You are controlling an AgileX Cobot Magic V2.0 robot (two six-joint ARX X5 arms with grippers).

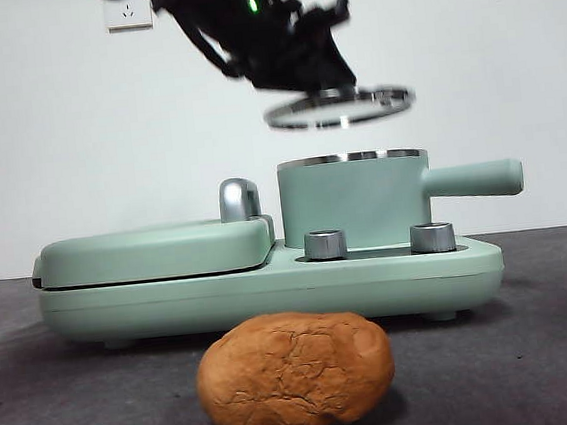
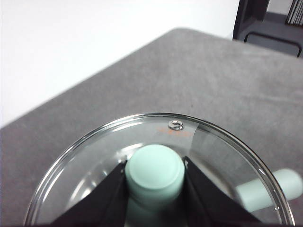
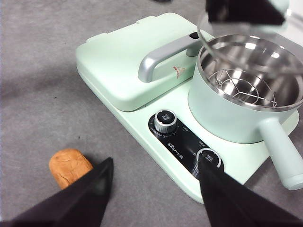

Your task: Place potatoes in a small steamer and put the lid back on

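The orange-brown potato [image 1: 296, 374] lies on the grey table in front of the appliance; it also shows in the right wrist view [image 3: 69, 167]. The small steamer [image 1: 355, 199] stands open on the appliance, its steel inside and wire rack [image 3: 246, 85] bare. My left gripper [image 1: 308, 69] is shut on the mint-green knob [image 2: 155, 172] of the glass lid [image 1: 339, 108] and holds the lid tilted a little above the steamer. My right gripper [image 3: 154, 182] is open and empty, high above the table on the right.
The mint-green appliance base [image 1: 271, 289] carries a flat hinged griddle [image 1: 152, 252] with a chrome handle [image 3: 165, 56] and two knobs [image 1: 325, 245] [image 1: 432, 237]. The steamer's handle [image 1: 473, 179] sticks out to the right. A wall socket [image 1: 128, 11] is behind.
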